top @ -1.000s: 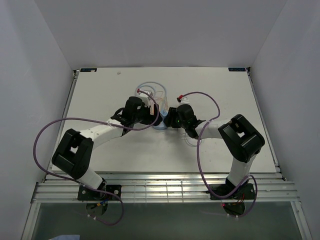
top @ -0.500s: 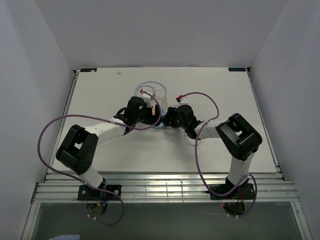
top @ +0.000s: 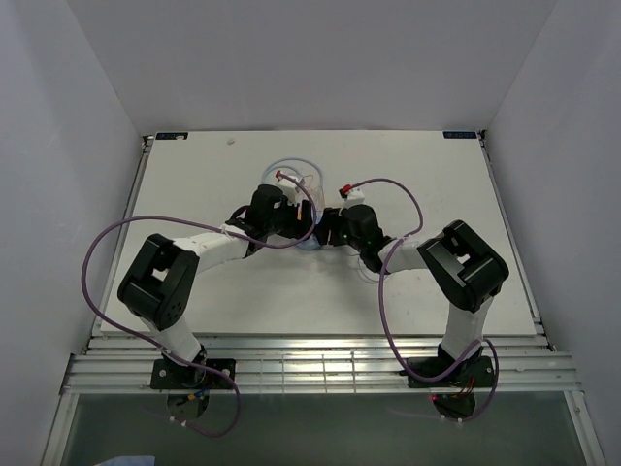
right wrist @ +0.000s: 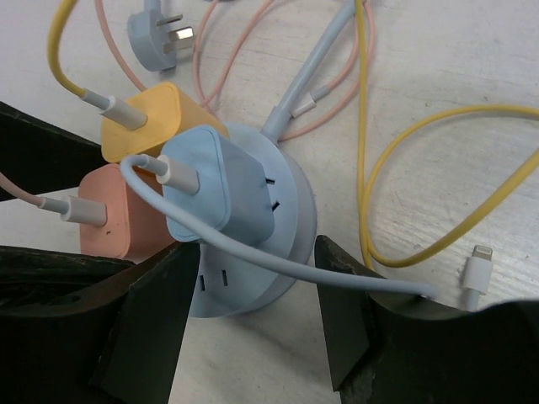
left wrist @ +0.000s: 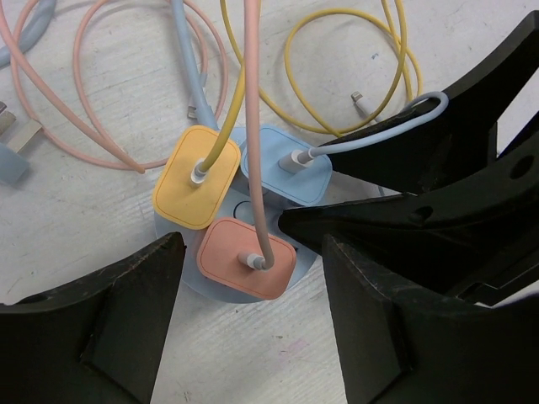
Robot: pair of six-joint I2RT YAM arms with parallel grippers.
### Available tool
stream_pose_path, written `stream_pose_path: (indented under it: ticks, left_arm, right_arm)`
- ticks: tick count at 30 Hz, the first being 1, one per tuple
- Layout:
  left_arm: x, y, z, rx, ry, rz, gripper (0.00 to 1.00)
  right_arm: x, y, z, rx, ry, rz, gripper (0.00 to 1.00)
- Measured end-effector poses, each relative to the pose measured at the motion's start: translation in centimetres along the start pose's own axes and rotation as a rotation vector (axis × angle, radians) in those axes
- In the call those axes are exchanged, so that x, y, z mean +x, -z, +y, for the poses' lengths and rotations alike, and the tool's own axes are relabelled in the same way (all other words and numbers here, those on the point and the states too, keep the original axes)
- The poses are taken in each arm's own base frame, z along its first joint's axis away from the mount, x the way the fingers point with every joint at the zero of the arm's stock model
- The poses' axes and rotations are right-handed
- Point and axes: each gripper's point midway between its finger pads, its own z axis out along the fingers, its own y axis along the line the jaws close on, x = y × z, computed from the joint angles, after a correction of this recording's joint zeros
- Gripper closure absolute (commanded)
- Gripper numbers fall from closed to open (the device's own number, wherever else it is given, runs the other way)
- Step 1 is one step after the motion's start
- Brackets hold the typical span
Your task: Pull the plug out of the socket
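The socket, a round light-blue puck, lies on the white table with three plugs standing in it. They are a pink plug, a yellow plug and a blue plug, each with a cable out of its top. My left gripper hangs open over the pink plug, a finger on each side with gaps. My right gripper is open, its fingers straddling the socket's near edge close to the rim. In the top view both grippers meet over the socket.
Loose pink, yellow and pale-blue cables coil on the table behind the socket. A pale-blue wall plug and a white cable connector lie loose nearby. The right gripper's black fingers crowd the left gripper's right side.
The left arm has shifted its gripper only a little over the socket, its jaws narrowing. The right gripper stayed at the socket and its jaws widened a little.
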Motion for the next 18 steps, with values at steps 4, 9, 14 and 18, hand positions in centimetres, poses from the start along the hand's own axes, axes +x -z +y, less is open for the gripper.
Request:
stream_pose_path:
  ticks: [4, 9, 14, 18]
  left_arm:
    - [0.0, 0.0, -0.1, 0.009, 0.002, 0.0, 0.28]
    - [-0.1, 0.0, -0.3, 0.019, 0.0, -0.004, 0.28]
    - [-0.2, 0.0, 0.0, 0.015, 0.002, -0.006, 0.28]
    - [-0.2, 0.0, 0.1, 0.012, -0.002, -0.007, 0.28]
  right_arm:
    - [-0.8, -0.1, 0.5, -0.03, 0.028, -0.029, 0.37]
    - [-0.8, -0.8, 0.5, -0.037, 0.054, -0.037, 0.37]
    - [0.0, -1.7, 0.2, -0.036, 0.062, -0.028, 0.42]
    - [-0.1, -1.9, 0.3, -0.04, 0.06, -0.039, 0.5]
